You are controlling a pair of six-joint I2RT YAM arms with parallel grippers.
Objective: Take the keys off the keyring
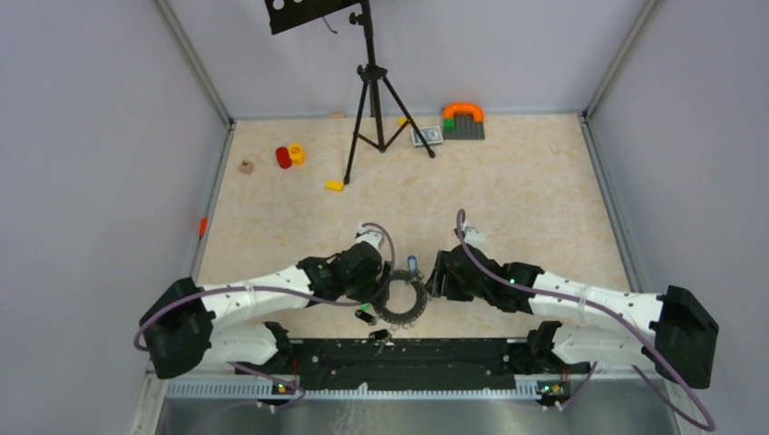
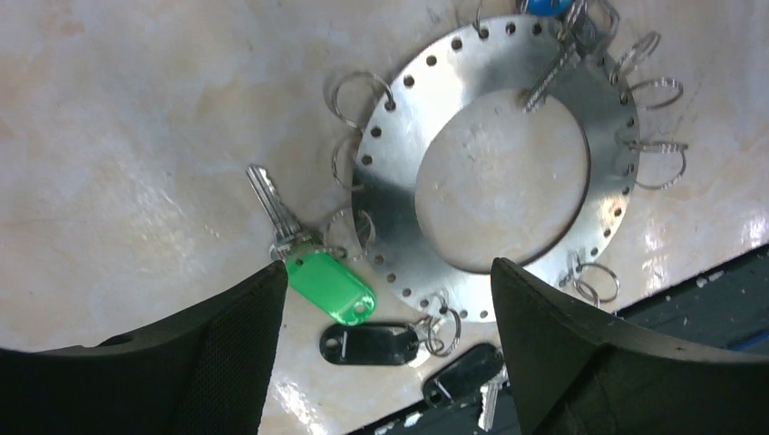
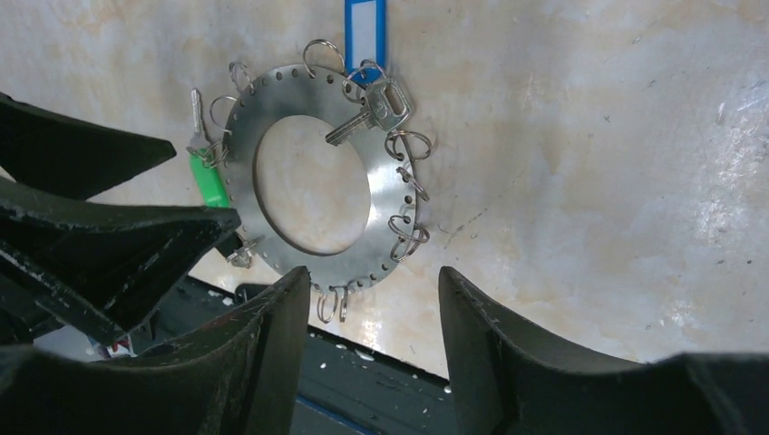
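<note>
Hovering low over the desk [image 1: 508, 199], my left gripper [image 2: 385, 272] and my right gripper [image 3: 374, 272] both grasp nothing, the left's jaws spread wide and the right's about half open. The keyring [image 1: 401, 302], a flat grey metal disc with a big round hole and small holes drilled around its rim, lies flat on the desk close to the middle of the near edge, between my two grippers. In my left wrist view its near rim shows between my fingers [image 2: 236, 344]; I cannot tell whether they touch it. Small wire split rings [image 2: 363, 98] hang all around the rim. A green-tagged key [image 2: 328, 285] lies at the disc's left side, hooked on by a split ring, its blade pointing away from the disc. Beside it, toward the near edge, lie a black tag [image 2: 369, 344] and a black-headed key [image 2: 462, 372]. A blue-tagged key [image 3: 388, 101] sits on the far side, its silver blade lying across the disc toward the hole. A black tripod [image 1: 367, 100] stands near the far edge.
</note>
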